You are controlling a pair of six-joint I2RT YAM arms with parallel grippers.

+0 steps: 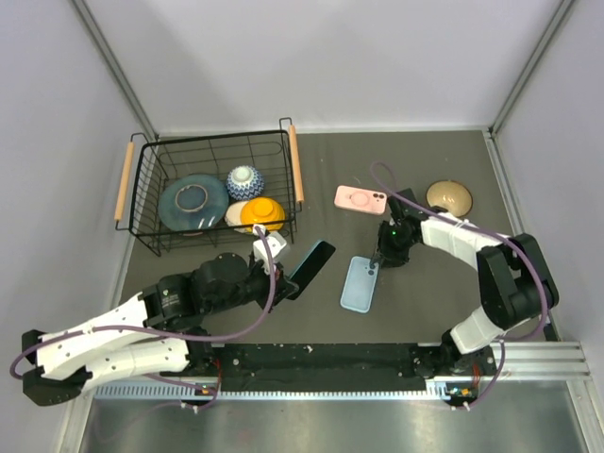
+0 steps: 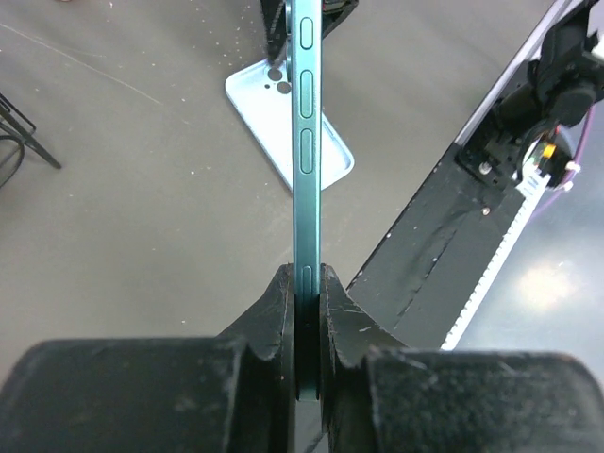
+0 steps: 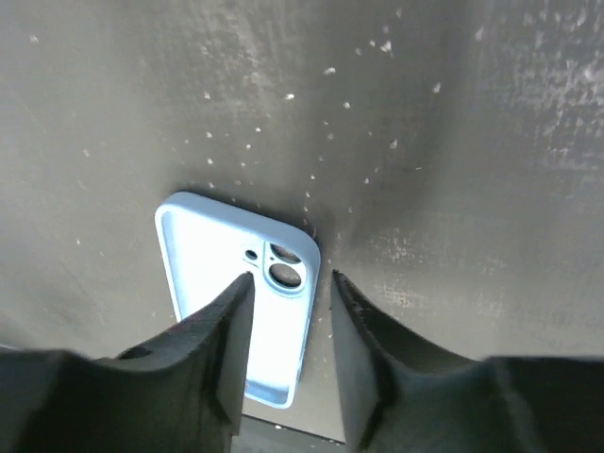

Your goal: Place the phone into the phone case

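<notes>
Teal-sided and glossy black on its screen, the slim rectangular smartphone is hanging above the dark grey bench. The left claw is clenching its near short end and holding it on edge. Its long axis is pointing away from that arm, toward the far right. Just to its right, the light blue soft phone case is lying hollow side up, long axis running near to far, camera holes at the far end. The right claw is hovering released over that far corner, jaws apart astride the rim; contact is unclear. A pink rectangular case is lying well beyond. The left arm is probably needing to lay the phone flat and swing it parallel to the blue case.
</notes>
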